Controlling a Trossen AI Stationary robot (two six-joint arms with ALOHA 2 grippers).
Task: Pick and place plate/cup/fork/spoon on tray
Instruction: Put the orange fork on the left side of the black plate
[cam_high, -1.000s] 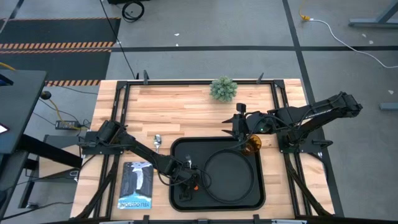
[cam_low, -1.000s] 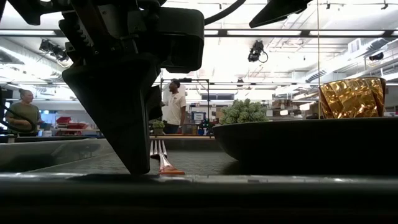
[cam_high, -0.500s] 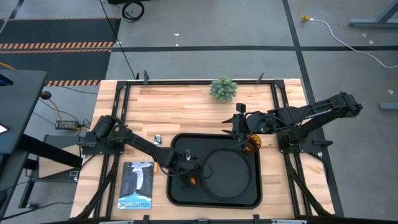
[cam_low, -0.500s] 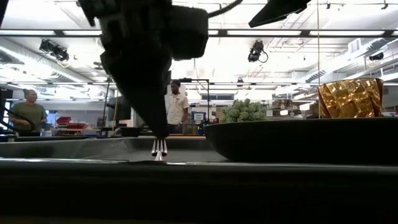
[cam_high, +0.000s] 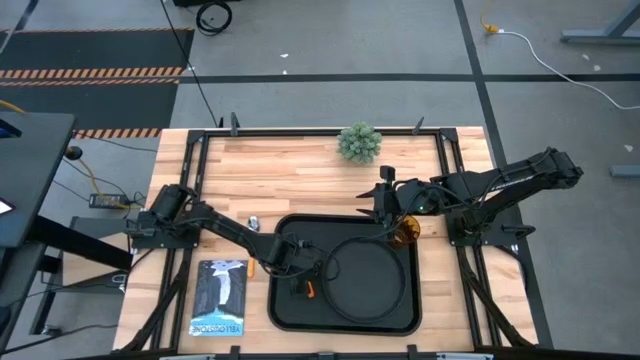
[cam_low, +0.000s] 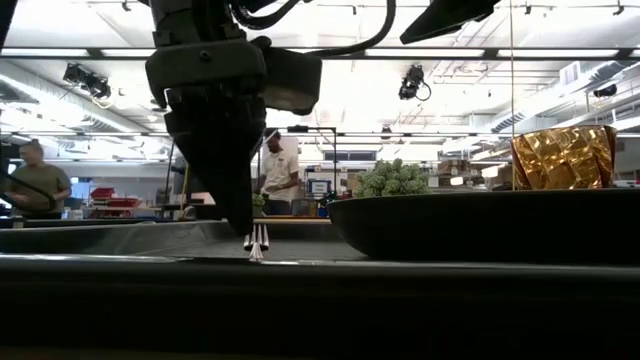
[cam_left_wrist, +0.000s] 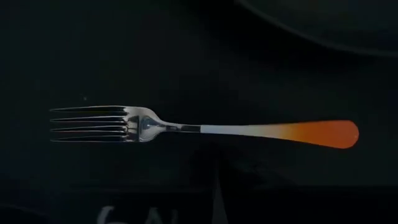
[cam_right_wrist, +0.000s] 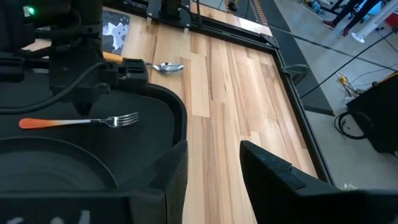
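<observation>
Tray (cam_high: 290, 312) holds plate (cam_high: 370, 282) and fork (cam_left_wrist: 199, 127); left claw (cam_high: 298, 270) state unclear.

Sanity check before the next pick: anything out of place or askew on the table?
Nothing stands out. The orange-handled metal fork lies flat in the black rectangular tray, beside the round black plate. The orange-handled spoon lies on the wooden table, outside the tray.
</observation>
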